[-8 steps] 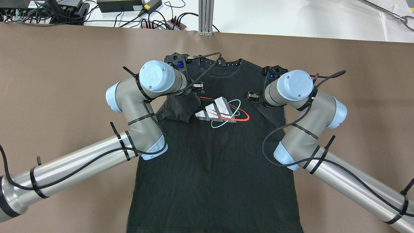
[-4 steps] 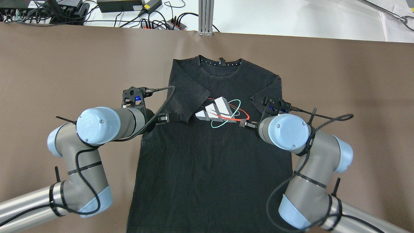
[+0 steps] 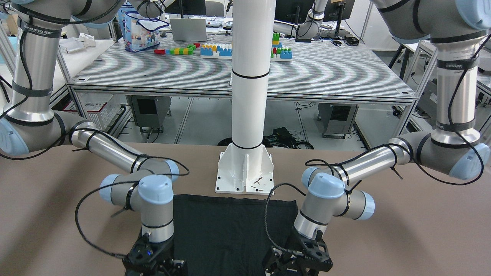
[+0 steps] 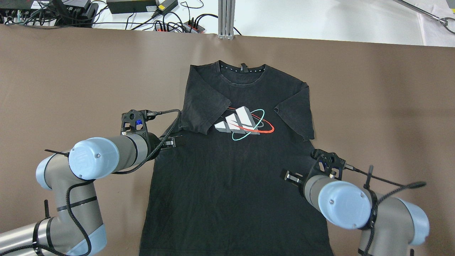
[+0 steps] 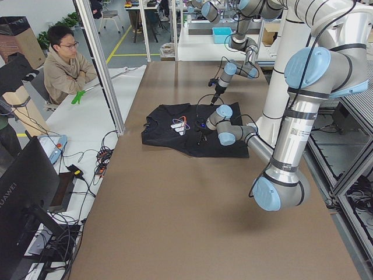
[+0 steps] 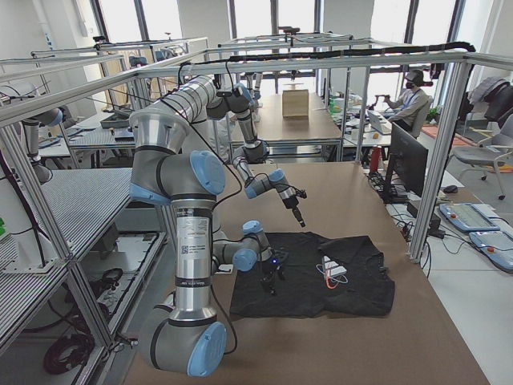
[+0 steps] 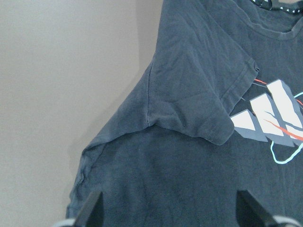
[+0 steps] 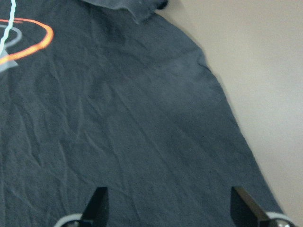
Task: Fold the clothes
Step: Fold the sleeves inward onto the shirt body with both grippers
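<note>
Overhead exterior view is showing the shirt [image 4: 231,192] lying flat, print up, in the middle of the brown desk [image 4: 71,71], its hem running off the near edge of the picture. Just beyond, the right fingers [image 4: 288,176] are hovering over the shirt's right flank, and slightly farther the left fingers [image 4: 170,143] are hanging at the opposite side seam, under the armpit. Both wrist views are showing the fingers spread wide, gripping nothing. Farther on, the left-side sleeve [image 4: 204,106] and the right-side sleeve [image 4: 296,113] are lying tucked inward onto the chest, narrowing the body into a rough rectangle; the arms are probably lining up on the side edges for a lengthwise fold. The collar [image 4: 242,82] is lying farthest away.
</note>
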Robot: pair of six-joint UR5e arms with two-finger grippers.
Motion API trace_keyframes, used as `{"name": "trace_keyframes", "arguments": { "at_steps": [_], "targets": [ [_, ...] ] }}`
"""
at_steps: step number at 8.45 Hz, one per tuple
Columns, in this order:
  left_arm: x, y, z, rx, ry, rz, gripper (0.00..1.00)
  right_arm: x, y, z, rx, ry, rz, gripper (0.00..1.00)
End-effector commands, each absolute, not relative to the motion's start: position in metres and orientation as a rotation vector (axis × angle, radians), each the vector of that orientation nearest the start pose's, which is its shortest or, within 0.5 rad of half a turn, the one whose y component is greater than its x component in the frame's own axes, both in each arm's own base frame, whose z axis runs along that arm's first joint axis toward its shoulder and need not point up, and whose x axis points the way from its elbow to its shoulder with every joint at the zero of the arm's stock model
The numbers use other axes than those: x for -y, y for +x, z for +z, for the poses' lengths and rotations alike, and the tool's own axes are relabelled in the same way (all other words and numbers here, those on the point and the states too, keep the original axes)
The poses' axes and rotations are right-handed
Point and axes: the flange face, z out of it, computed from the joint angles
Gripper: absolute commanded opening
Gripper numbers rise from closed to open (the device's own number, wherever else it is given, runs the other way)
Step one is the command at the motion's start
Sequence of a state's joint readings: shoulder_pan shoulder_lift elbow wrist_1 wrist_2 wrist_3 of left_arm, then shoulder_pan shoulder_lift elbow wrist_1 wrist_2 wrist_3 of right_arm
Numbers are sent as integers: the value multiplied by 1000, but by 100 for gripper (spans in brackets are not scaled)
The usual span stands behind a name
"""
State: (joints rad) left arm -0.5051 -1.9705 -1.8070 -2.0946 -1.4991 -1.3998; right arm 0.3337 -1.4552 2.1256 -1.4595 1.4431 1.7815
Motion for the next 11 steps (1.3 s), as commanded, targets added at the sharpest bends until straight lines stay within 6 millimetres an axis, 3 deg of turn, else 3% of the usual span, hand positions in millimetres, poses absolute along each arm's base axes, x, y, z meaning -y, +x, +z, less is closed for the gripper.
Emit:
{"name": "trace_keyframes", "arguments": {
  "at_steps": [1,3,5,11],
  "targets": [
    [419,467,270,-1073,452,-342,100,226,-397,376,729,64,604,84],
    [417,469,267,-1078,452,-339,100,199,-405,388,711,62,630,74],
    [415,472,264,-1081,458,-338,100,186,-405,399,689,55,632,64],
    [404,489,248,-1060,473,-333,100,153,-414,406,668,23,562,53]
  ]
}}
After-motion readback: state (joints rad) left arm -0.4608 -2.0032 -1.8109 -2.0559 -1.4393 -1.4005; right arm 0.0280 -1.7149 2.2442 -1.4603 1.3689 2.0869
